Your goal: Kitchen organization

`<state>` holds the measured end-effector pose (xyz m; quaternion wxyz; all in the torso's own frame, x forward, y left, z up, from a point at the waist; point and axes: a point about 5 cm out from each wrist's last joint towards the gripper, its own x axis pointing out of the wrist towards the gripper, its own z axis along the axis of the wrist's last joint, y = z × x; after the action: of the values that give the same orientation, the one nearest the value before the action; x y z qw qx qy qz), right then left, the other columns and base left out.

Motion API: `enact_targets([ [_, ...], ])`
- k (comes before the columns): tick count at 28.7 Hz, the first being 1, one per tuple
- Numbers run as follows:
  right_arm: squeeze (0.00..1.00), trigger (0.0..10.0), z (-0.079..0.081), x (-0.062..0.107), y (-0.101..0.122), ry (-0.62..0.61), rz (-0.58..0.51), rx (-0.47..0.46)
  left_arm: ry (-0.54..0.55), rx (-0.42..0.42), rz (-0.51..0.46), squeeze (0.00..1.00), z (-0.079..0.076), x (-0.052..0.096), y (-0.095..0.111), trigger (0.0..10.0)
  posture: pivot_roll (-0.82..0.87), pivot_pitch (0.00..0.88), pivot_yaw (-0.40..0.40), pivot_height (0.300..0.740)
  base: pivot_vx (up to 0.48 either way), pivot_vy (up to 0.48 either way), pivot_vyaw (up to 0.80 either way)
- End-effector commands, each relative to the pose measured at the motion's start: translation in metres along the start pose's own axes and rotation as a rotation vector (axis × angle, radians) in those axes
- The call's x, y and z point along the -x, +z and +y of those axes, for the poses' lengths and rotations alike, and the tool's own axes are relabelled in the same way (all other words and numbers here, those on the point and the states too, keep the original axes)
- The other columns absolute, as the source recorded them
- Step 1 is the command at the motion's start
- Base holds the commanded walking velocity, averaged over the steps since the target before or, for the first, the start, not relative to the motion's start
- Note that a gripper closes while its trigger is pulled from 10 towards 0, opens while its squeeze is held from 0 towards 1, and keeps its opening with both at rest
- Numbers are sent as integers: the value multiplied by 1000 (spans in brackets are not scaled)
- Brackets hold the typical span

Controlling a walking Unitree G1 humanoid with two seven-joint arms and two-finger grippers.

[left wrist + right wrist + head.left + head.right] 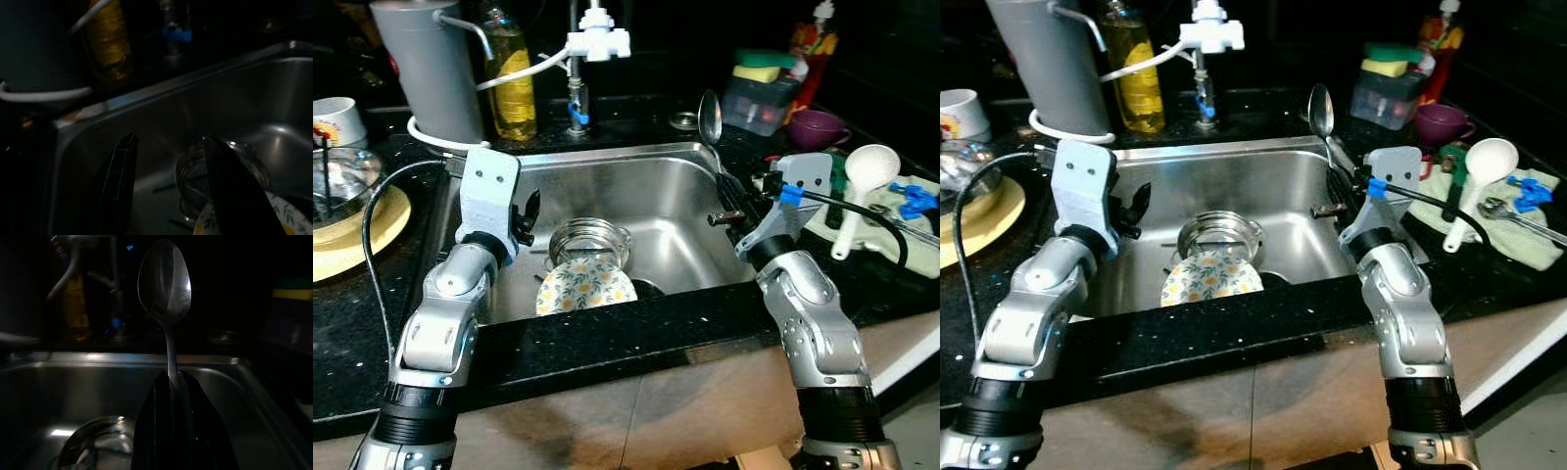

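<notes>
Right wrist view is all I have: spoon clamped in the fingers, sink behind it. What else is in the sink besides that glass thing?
Observer: A floral plate leans against the glass bowl, toward the sink's front edge.
Operator: Left arm busy?
Observer: The left gripper hangs open over the sink's left side, holding nothing.
Operator: Where could the spoon go?
Observer: On the counter to the right lies a cloth with a white ladle on it; that is possibly a drop spot.

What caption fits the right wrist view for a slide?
Right gripper shut on a spoon, bowl up, above the sink.
</notes>
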<state>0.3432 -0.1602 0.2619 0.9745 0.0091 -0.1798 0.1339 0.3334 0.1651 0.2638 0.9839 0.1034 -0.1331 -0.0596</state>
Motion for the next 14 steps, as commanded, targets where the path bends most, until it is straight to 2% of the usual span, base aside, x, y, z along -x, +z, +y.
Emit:
enact_targets([
  [1, 0, 10000, 1, -7, -3, 48, 30, 57, -38, -39, 28, 0, -3, 2, -4, 10000, -71, 133, -37, 740, 0, 0, 0],
  [2, 0, 10000, 1, -7, -3, 48, 30, 57, -38, -39, 28, 0, -3, 2, -4, 10000, -71, 133, -37, 740, 0, 0, 0],
  [3, 0, 10000, -3, -19, -7, 88, 70, 130, -104, -82, 30, 0, -8, 2, -2, 10000, -74, 133, -34, 740, 0, 0, 0],
  [4, 0, 10000, -3, -19, -7, 88, 70, 130, -104, -82, 30, 0, -8, 2, -2, 10000, -74, 133, -34, 740, 0, 0, 0],
  [7, 0, 10000, -13, -42, -5, 162, 120, 260, -233, -196, 70, 0, -13, 5, 0, 10000, -56, 133, -42, 740, 0, 0, 0],
  [8, 0, 10000, -13, -42, -5, 162, 120, 260, -233, -196, 70, 0, -13, 5, 0, 10000, -56, 133, -42, 740, 0, 0, 0],
  [10, 0, 10000, -16, -51, -3, 202, 148, 304, -290, -256, 92, 0, -13, 9, 3, 10000, -49, 134, -48, 740, 0, 0, 0],
  [12, 0, 10000, -16, -51, -3, 202, 148, 304, -290, -256, 92, 0, -13, 9, 3, 10000, -49, 134, -48, 740, 0, 0, 0],
  [14, 0, 10000, -14, -60, -7, 274, 217, 356, -357, -351, 136, 0, -7, 17, 4, 10000, -31, 133, -58, 740, 0, 0, 0],
])
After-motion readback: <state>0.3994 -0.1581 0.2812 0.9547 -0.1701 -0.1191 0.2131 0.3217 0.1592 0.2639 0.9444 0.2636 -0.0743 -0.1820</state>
